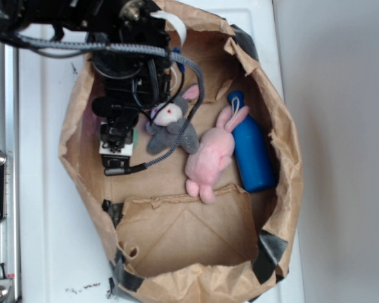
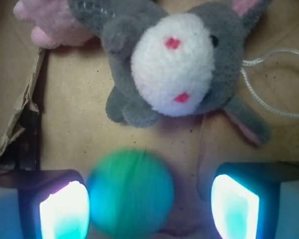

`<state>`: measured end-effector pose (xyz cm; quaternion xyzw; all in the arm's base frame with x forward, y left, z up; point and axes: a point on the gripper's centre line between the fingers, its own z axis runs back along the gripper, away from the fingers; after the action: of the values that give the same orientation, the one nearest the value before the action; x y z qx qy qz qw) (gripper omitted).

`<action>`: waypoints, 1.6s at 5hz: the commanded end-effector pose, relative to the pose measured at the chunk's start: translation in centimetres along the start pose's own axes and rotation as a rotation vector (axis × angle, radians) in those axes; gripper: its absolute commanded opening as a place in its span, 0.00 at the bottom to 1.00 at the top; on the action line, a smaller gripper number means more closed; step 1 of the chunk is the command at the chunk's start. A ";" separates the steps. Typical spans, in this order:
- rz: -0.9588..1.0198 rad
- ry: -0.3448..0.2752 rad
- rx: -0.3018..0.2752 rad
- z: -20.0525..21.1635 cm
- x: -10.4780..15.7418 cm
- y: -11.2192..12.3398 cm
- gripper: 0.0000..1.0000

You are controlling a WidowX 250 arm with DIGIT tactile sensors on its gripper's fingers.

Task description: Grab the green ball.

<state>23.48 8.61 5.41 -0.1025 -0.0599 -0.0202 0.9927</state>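
Brown paper bag [image 1: 284, 164], torn rim, lies on a white surface [image 1: 44, 208]; w/ me inside are a grey bunny [image 2: 174, 69], pink bunny [image 1: 208, 158] & blue bottle [image 1: 251, 151]. Step: closing in for the grasp. My gripper [image 2: 149, 204] is spread apart, green ball [image 2: 130, 193] between the pads, nearer the left one, blurry. Next, prob.: centre, squeeze, w/o snagging the grey bunny just beyond.
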 end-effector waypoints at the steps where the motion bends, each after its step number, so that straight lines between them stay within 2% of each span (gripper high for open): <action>1: -0.015 -0.030 0.047 -0.9 2.2 0.1 1.00; 3: -0.039 0.018 0.059 -2.9 1.9 -0.3 1.00; 4: -0.021 0.019 0.063 -2.7 1.8 -0.3 0.00; 6: 0.016 0.002 0.067 -1.4 1.7 -0.5 0.00; 8: 0.035 -0.006 0.040 -0.3 1.7 -0.6 0.00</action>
<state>24.29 7.68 3.91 -0.0969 -0.0355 0.0052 0.9946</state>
